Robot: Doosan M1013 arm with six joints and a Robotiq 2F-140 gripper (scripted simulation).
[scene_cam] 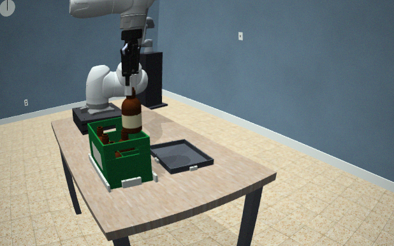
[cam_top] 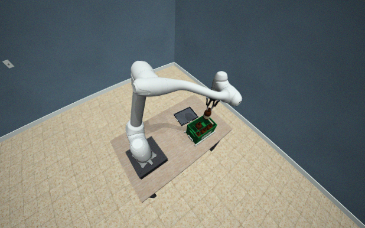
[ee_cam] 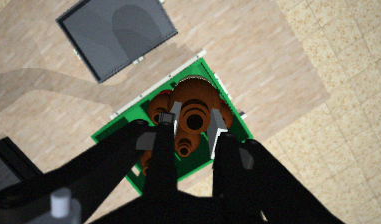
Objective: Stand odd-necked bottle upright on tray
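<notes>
One bottle is up in the air for you in the top view: brown, round-shouldered, with a cream label point(cam_top: 207, 113) point(scene_cam: 131, 106) point(ee_cam: 193, 94). It hangs from the fingers point(cam_top: 212, 108) point(scene_cam: 128, 90) of the white jointed arm point(cam_top: 169, 85) point(scene_cam: 97, 84), over the far edge of the open green crate point(cam_top: 193, 137) point(scene_cam: 128, 170) point(ee_cam: 198, 69). Your four other brown bottles point(cam_top: 198, 126) point(scene_cam: 105, 138) point(ee_cam: 184, 145) stand inside that crate. The shallow dark-grey tray point(cam_top: 183, 116) point(scene_cam: 182, 153) point(ee_cam: 116, 37) lies near it on the wood-grain desk point(cam_top: 172, 150) point(scene_cam: 201, 191) point(ee_cam: 66, 92), with no bottle on it.

Exterior view: you have the fingers pinching the raised bottle at its neck. Bottle upright, base around the height of the crate rim, well above the desk. Crate level between low white brackets point(scene_cam: 131, 182) point(ee_cam: 158, 85); tray flat beside it, a round shadow on its floor. Necks show inside the crate, though the front wall hides most of the bodies from you.

Wrist view: you look down onto the raised bottle's dark round mouth, with a pale pad on either side of the neck. Its shoulders cover part of the crate, and the other bottles peek out around them. From these angles you cannot tell whether this neck is the odd one.
</notes>
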